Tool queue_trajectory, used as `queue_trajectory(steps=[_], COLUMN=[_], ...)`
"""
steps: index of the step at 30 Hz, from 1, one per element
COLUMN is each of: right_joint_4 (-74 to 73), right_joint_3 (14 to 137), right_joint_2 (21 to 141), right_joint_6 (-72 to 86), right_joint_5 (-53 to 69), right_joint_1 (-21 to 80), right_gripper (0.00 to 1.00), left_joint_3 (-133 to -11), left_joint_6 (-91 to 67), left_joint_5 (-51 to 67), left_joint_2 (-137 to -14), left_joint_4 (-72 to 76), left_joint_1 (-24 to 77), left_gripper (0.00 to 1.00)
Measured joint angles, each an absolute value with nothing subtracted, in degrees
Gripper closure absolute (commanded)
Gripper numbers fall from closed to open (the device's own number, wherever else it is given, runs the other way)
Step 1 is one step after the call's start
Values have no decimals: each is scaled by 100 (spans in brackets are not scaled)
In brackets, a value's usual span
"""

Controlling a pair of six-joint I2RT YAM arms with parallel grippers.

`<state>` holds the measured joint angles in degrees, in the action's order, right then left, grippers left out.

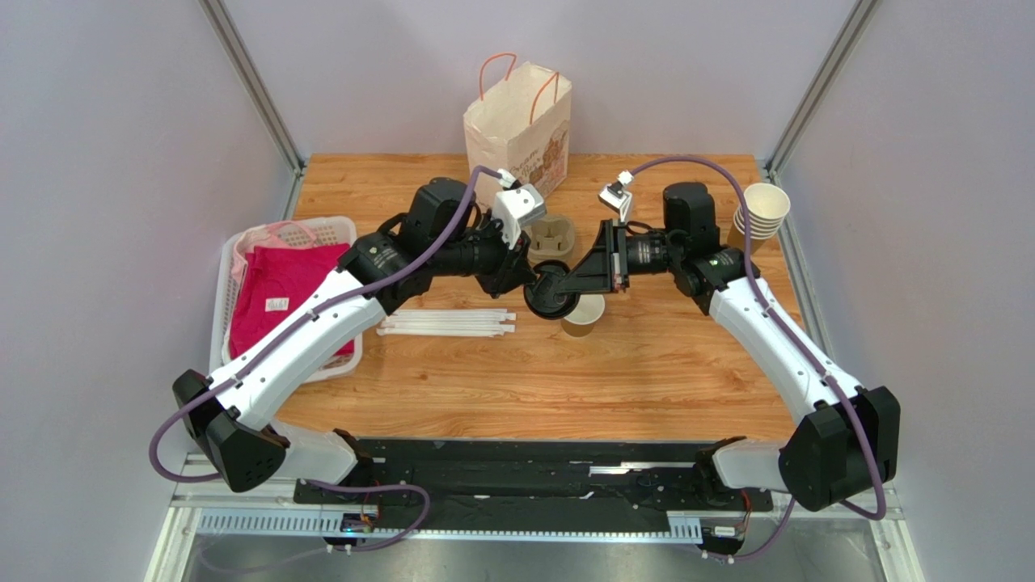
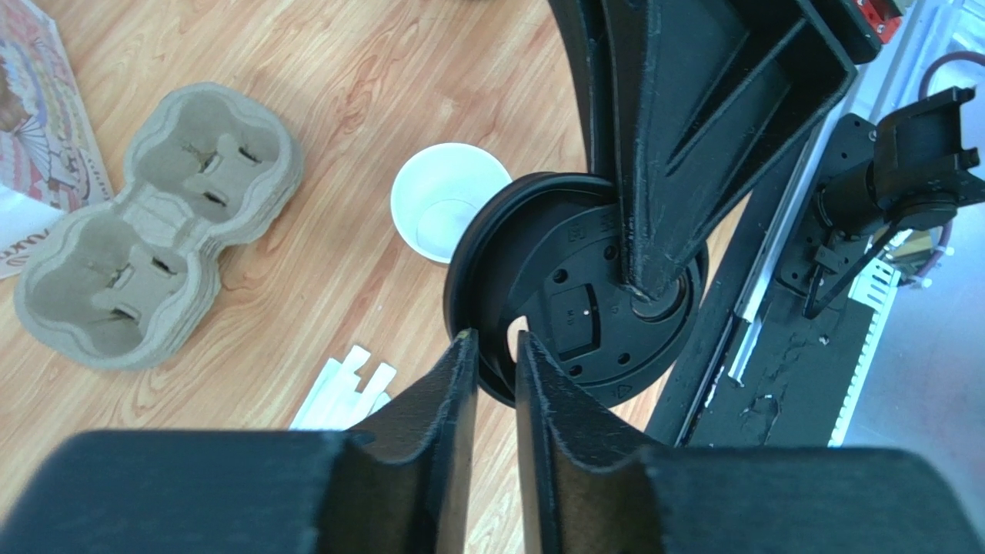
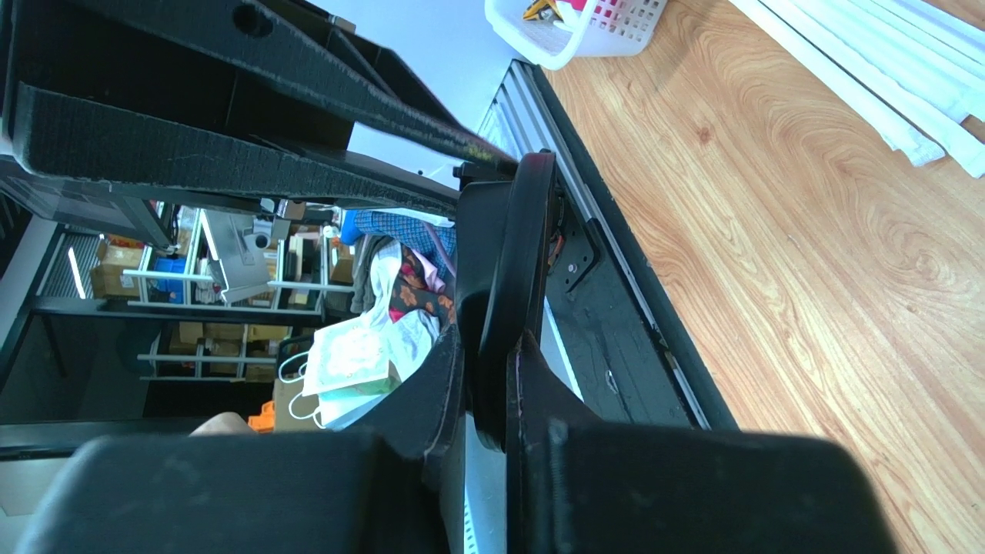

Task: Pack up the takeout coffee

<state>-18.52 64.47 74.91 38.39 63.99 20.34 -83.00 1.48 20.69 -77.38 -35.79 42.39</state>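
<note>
Right tool (image 3: pixel 488 346) is clamped on the edge of the black lid (image 3: pixel 509 266), which is held tilted near the open cup (image 2: pixel 449 217) standing on the worktop (image 2: pixel 382 69). Left tool (image 2: pixel 491 344) straddles the lid rim with its fingers narrow; can't tell if it's pinching. Lid not on, cup not in the carrier (image 2: pixel 150 219) or bag (image 1: pixel 516 127), so most of the task is left.

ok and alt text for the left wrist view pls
A black lid fills the centre, pinched by the right gripper, with the fingers of the left gripper narrowly parted at its near rim. Behind it an open paper cup stands on the wooden table, a cardboard cup carrier to its left.
</note>
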Motion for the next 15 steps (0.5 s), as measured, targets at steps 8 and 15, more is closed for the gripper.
queue_trajectory(steps=[8,15], right_joint_4=[-1691,-1758], right_joint_3=[6372,6368], right_joint_2=[7491,7491], right_joint_6=[3918,3848], right_joint_5=[6388,6351], right_joint_1=[2034,2034], right_gripper=[100,69], left_joint_3=[-8298,-8298], left_joint_6=[60,34], left_joint_5=[2043,2040], left_joint_2=[-7795,-7804], left_joint_4=[-3573,-3575], left_joint_1=[4263,4261], left_gripper=[100,100])
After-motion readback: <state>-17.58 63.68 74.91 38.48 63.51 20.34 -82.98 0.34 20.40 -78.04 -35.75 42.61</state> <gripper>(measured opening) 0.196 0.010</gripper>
